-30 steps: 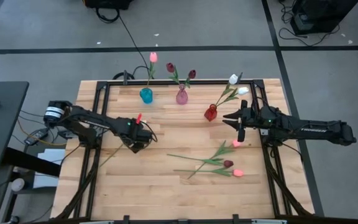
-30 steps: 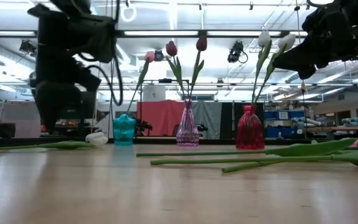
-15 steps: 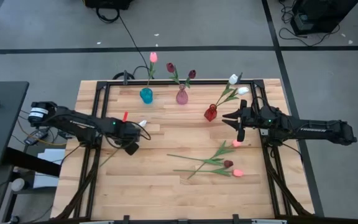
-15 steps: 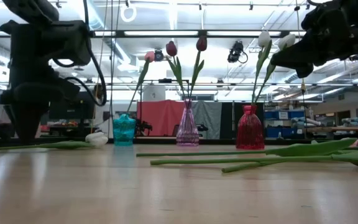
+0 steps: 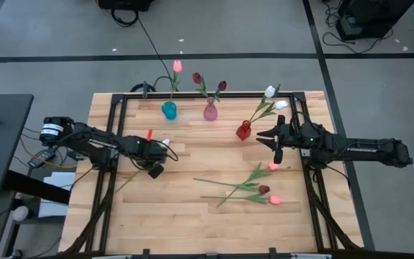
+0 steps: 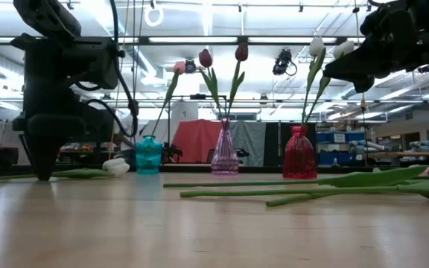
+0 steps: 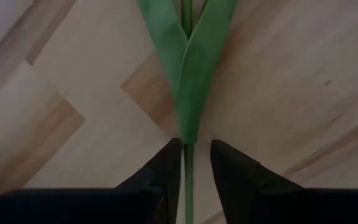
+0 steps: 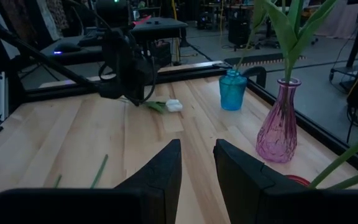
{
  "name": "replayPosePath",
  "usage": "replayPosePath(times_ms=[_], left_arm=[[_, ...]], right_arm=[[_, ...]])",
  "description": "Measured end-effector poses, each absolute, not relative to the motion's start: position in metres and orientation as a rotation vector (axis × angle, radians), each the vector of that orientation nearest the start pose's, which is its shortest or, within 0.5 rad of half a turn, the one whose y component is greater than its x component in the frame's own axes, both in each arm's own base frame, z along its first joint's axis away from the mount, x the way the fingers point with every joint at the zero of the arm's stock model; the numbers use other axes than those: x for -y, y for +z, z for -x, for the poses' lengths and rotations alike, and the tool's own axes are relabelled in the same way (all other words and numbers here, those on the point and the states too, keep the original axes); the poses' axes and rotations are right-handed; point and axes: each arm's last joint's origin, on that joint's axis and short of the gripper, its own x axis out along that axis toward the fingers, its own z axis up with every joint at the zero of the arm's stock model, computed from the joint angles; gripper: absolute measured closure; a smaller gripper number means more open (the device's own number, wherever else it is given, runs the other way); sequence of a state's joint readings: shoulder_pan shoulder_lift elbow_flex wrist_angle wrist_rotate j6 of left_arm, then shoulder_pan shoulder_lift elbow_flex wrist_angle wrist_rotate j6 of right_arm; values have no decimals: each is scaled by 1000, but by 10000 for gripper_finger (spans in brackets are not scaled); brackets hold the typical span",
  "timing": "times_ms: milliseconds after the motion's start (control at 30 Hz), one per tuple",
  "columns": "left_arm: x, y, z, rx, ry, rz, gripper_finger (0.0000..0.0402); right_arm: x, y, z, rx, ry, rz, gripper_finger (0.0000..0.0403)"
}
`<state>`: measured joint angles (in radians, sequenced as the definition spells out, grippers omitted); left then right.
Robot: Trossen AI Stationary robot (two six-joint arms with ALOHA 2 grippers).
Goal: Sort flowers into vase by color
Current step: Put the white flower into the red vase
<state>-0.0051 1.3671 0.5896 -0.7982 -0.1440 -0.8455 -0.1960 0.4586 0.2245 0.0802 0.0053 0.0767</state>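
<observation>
Left gripper (image 7: 196, 163) low on the table, fingers narrowly parted, white tulip (image 5: 165, 142) stem lying between them; I can't confirm contact. Right gripper (image 5: 275, 140) hovers slightly open, empty, beside red vase (image 5: 244, 130).

A black side table (image 5: 2, 140) stands left of the wooden table (image 5: 192, 216), cables (image 5: 42, 155) between them.
</observation>
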Motion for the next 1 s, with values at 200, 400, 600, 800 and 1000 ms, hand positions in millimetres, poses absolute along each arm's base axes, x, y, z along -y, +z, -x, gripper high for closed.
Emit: replayPosePath(times_ms=[200, 400, 600, 800, 1000], left_arm=[[-4, 136, -185, -1424, 709, 507, 387], [-5, 152, -202, -1364, 666, 463, 397], [-6, 186, -231, -1201, 623, 425, 399], [-10, 218, -269, -796, 594, 400, 400], [-11, 239, -310, -314, 460, 276, 400]], right_arm=[[25, 207, -129, -147, -200, -93, 292], [25, 207, -129, -146, -200, -91, 292], [25, 207, -129, -146, -200, -90, 292], [26, 206, -128, -157, -214, -92, 292], [25, 204, -128, -175, -202, -104, 292]])
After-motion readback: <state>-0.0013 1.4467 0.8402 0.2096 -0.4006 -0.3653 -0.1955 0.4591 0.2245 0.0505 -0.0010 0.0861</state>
